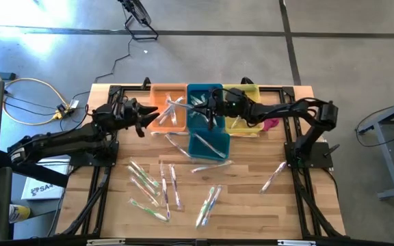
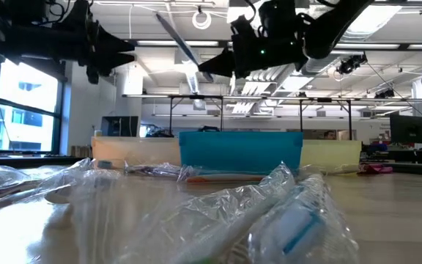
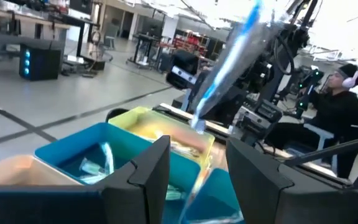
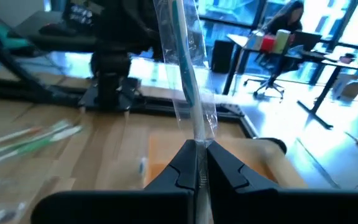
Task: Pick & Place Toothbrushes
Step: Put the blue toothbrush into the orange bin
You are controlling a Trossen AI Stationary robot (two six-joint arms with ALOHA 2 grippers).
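My right gripper (image 1: 201,105) hovers above the blue bin (image 1: 206,116), shut on a wrapped toothbrush with a blue-green handle (image 4: 185,74). That toothbrush also shows in the low view (image 2: 182,44) and the left wrist view (image 3: 229,62). My left gripper (image 1: 146,114) stands open over the left rim of the orange bin (image 1: 161,121), with nothing between its fingers (image 3: 148,168). Several more wrapped toothbrushes (image 1: 149,186) lie flat on the wooden table, toward its near edge. My right gripper pinches the toothbrush's clear wrapper at one end (image 4: 199,134) between its two fingers. The fingers lie about level and point toward the table's left. The toothbrush juts out beyond the fingertips, slanting upward, and is lifted clear above the bins.
Orange, blue and yellow (image 1: 243,113) bins stand in a row at the far side, with a second blue bin (image 1: 209,145) in front of them. A pink cloth (image 1: 271,124) lies by the yellow bin. A person sits beyond the table (image 3: 340,106).
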